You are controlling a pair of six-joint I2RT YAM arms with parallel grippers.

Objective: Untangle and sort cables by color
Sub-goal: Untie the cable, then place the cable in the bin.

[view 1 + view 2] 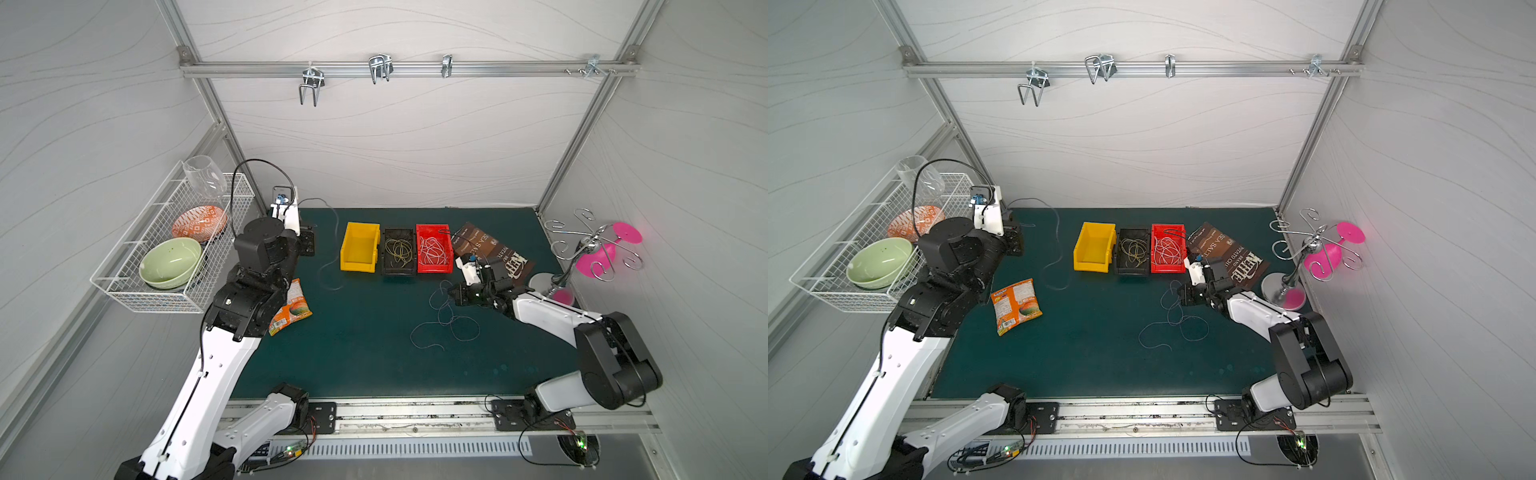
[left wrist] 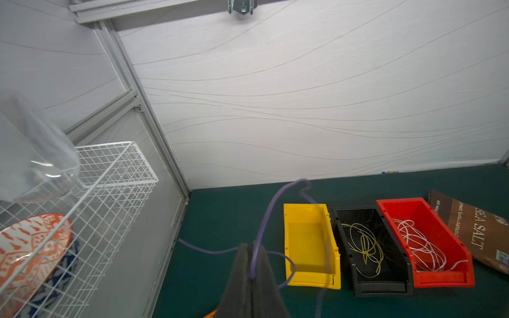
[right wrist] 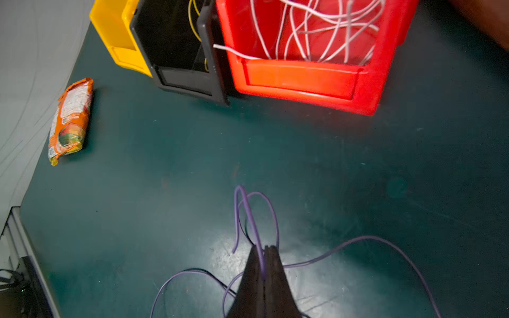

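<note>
A thin purple cable strand (image 2: 265, 217) is being pinched between the closed fingers of the left gripper (image 2: 251, 247). It is arching upward and trailing down onto the dark green table mat (image 1: 374, 353), out past the yellow plastic bin (image 1: 359, 266) that is sitting against one side of the black plastic bin (image 1: 399, 272). A looping purple cable tangle (image 1: 446, 322) is lying on the mat in front of the black bin, toward the right arm. The right gripper (image 3: 264, 249) is clamping one of its strands between closed fingers, low over the mat. Yellow-olive curly cables (image 1: 399, 251) are resting inside the black bin. White curly cables (image 1: 434, 251) are lying in the red plastic bin (image 1: 432, 269), which is touching the black bin's other side. A brown chip bag (image 1: 498, 253) is lying flat just beyond the red bin. An orange snack packet (image 1: 291, 309) is lying well apart from the black bin, near the left arm. A white wire basket (image 1: 124, 286) is hanging on the wall beyond it, holding a pale green bowl (image 1: 170, 259).
</note>
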